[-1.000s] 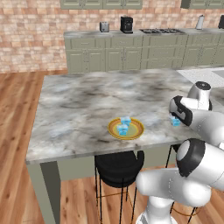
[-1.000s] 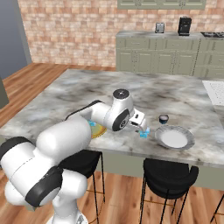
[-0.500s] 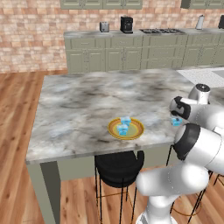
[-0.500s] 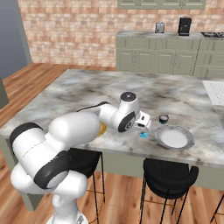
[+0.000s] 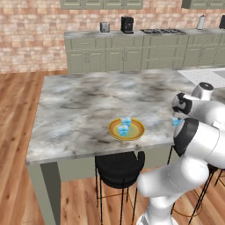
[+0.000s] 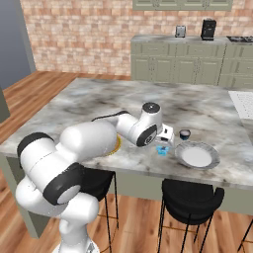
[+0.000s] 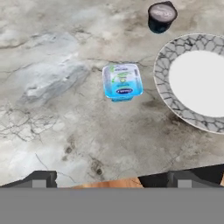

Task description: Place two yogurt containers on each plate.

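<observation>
The tool (image 7: pixel 111 179) hangs over the marble tabletop (image 5: pixel 83 105) with its 2 dark fingertips (image 7: pixel 39 178) spread wide apart and nothing between them. Straight ahead of it in the hand view, 1 yogurt container (image 7: pixel 122 82) sits on the bare marble, light blue with a whitish printed top, just beside the grey-white plate (image 7: pixel 175 105) but not touching it. That plate has a crackle-patterned rim and a plain white centre. A small dark cup (image 7: pixel 161 16) stands near the plate's rim on the far side. From the left base view, the yellow-rimmed plate (image 5: pixel 136 134) lies near the tabletop's front edge, well apart from the tool, and carries 2 yogurt containers (image 5: pixel 125 125) close together. Black stools (image 6: pixel 191 197) stand under the tabletop's edge
</observation>
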Motion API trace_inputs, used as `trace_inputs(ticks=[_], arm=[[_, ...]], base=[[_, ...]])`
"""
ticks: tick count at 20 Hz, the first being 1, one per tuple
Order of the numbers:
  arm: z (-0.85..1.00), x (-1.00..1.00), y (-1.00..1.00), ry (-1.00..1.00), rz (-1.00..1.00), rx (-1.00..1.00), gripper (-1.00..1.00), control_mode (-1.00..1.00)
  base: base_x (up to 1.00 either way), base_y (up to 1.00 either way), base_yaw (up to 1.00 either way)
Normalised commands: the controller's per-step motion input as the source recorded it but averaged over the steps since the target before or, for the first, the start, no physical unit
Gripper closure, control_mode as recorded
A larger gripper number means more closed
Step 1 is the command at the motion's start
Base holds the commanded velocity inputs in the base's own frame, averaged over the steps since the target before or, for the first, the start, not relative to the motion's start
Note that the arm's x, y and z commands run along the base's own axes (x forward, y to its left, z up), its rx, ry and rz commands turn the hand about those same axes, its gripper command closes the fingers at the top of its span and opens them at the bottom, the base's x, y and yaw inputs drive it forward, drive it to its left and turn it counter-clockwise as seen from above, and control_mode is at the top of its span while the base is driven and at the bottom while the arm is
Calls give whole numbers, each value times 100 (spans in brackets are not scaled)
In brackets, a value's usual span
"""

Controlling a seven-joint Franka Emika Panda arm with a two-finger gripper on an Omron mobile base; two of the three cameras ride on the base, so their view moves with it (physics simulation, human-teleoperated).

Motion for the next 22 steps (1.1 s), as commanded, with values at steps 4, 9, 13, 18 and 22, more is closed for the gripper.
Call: trace_inputs(ticks=[4,9,13,18,22], arm=[[-19,12,31,0,0,-7,-100,-100],[-25,9,20,0,0,-5,-100,-100],[-14,0,-5,0,0,0,-100,-100],[-4,1,0,0,-1,0,-100,-100],[0,0,-21,0,-6,0,-100,-100]], base=[[0,0,0],[0,0,0],[0,0,0],[0,0,0],[0,0,0]])
